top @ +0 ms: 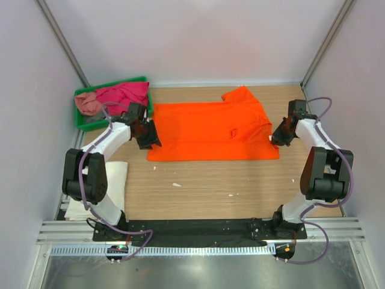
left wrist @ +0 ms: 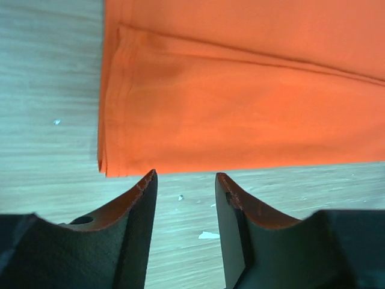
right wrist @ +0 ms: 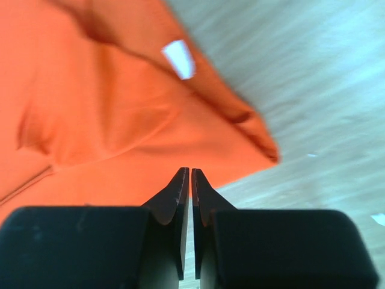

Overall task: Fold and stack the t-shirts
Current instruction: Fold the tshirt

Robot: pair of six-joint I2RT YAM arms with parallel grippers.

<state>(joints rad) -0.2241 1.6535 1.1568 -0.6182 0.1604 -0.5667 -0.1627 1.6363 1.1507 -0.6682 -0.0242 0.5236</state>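
The orange t-shirt (top: 210,129) lies flat on the far half of the wooden surface (top: 210,186). Its long axis runs left to right, and its near edge is a straight line across the boards. Nearer than that edge, bare wood reaches to the arm bases, broken only by a few pale specks (top: 176,184). Walls close in the left, right and far sides. The shirt's far edge lies close to the far wall, where one sleeve (top: 240,95) juts out at the right end. The stitched hem end points left and the end with a white label (right wrist: 178,58) points right.

A green tray (top: 111,85) sits in the far left corner, just beside the shirt's left end. It holds a magenta t-shirt (top: 123,94) and a dusty pink one (top: 87,103), both bunched. A folded white t-shirt (top: 117,174) lies at the near left, partly hidden behind the left arm.

The left arm reaches forward and bends inward. Its left pincer (top: 147,135) is at the shirt's near left corner, moderately wide, with only bare wood between its fingers. The right arm is folded at the elbow. The right pincer (top: 280,137) is at the shirt's right end, narrowed to a thin slit with nothing seen in it
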